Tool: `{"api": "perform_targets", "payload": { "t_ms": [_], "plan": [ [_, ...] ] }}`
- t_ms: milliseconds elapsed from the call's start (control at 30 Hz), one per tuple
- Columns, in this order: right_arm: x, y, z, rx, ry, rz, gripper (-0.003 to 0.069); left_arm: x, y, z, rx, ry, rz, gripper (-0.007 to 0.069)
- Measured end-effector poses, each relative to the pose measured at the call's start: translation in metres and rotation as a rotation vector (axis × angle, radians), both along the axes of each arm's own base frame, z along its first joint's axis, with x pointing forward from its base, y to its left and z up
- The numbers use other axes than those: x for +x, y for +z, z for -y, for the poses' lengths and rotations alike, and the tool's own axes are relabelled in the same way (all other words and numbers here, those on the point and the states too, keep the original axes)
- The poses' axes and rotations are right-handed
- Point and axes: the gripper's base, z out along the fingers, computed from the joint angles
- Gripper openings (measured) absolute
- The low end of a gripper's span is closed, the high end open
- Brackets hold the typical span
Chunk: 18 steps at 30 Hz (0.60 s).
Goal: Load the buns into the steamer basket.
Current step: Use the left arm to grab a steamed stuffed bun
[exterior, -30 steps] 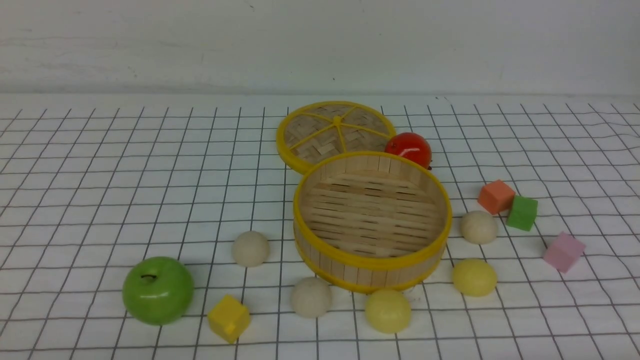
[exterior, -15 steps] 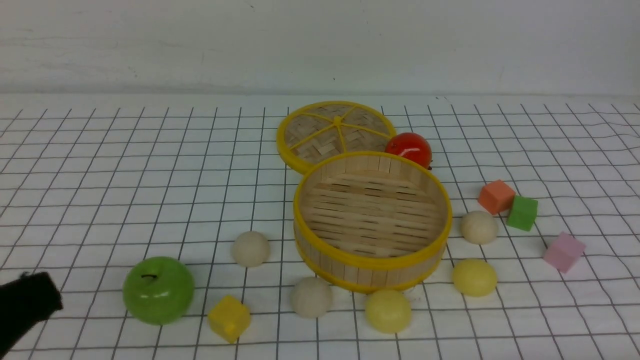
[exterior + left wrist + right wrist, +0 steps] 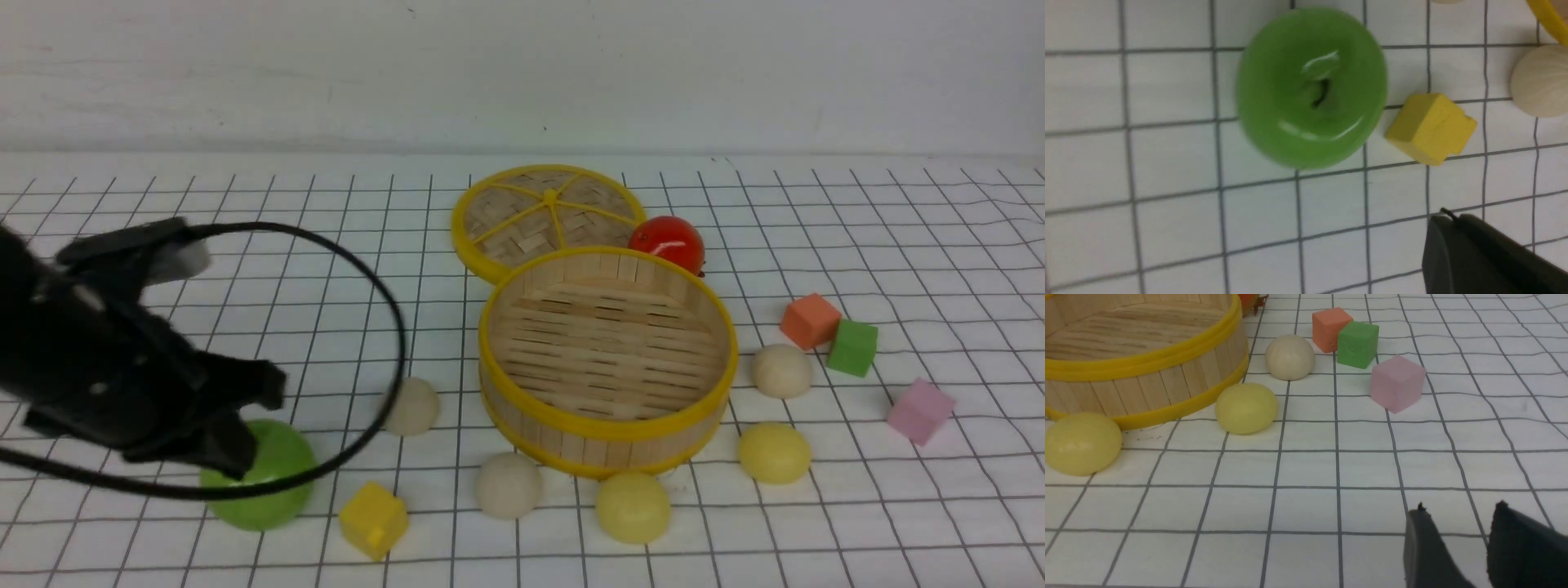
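Evidently all five buns sit on the desk around the empty basket. Smooth domes, likely light and slippery: pinch low across the middle. Left fingers are pressed together; right fingers stand spread, empty.

Even, diffuse light from above. The white gridded cloth is bright but nowhere burnt out. Shadows are faint and short, lying close under the basket and the buns. Small specular highlights mark the apple and the red fruit. In the front view the left arm is smeared by motion blur. The left wrist view is soft throughout, with the apple's outline smeared. The right wrist view is sharp.
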Motion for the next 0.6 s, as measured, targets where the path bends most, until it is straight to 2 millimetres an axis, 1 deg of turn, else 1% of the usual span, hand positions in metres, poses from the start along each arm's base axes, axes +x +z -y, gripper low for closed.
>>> {"api": "perform_targets", "payload": {
  "t_ms": [33,133,200,233,267,300,333,367,433,533,600],
  "plan": [
    [0.000,0.000,0.000,0.000,0.000,0.000,0.0239,0.011,0.000,0.023,0.014,-0.074,0.000,-0.0013],
    [0.000,0.000,0.000,0.000,0.000,0.000,0.0239,0.032,0.001,0.058,0.045,-0.162,0.002,-0.0013],
    [0.000,0.000,0.000,0.000,0.000,0.000,0.0239,0.048,-0.005,0.073,0.080,-0.201,-0.009,-0.0013],
    [0.000,0.000,0.000,0.000,0.000,0.000,0.0239,0.061,-0.008,0.082,0.110,-0.226,-0.017,-0.0013],
    [0.000,0.000,0.000,0.000,0.000,0.000,0.0239,0.062,-0.012,0.082,0.118,-0.229,-0.030,-0.0013],
    [0.000,0.000,0.000,0.000,0.000,0.000,0.0239,0.082,-0.021,0.090,0.158,-0.245,-0.057,-0.0013],
    [0.000,0.000,0.000,0.000,0.000,0.000,0.0239,0.085,-0.026,0.091,0.169,-0.248,-0.073,-0.0013],
    [0.000,0.000,0.000,0.000,0.000,0.000,0.0239,0.099,-0.034,0.093,0.192,-0.250,-0.095,-0.0013],
    [0.000,0.000,0.000,0.000,0.000,0.000,0.0239,0.116,-0.043,0.093,0.204,-0.241,-0.119,-0.0013],
    [0.000,0.000,0.000,0.000,0.000,0.000,0.0239,0.132,-0.048,0.093,0.210,-0.230,-0.125,-0.0011],
    [0.000,0.000,0.000,0.000,0.000,0.000,0.0239,0.138,-0.046,0.093,0.213,-0.228,-0.106,0.0008]
  ]
}}
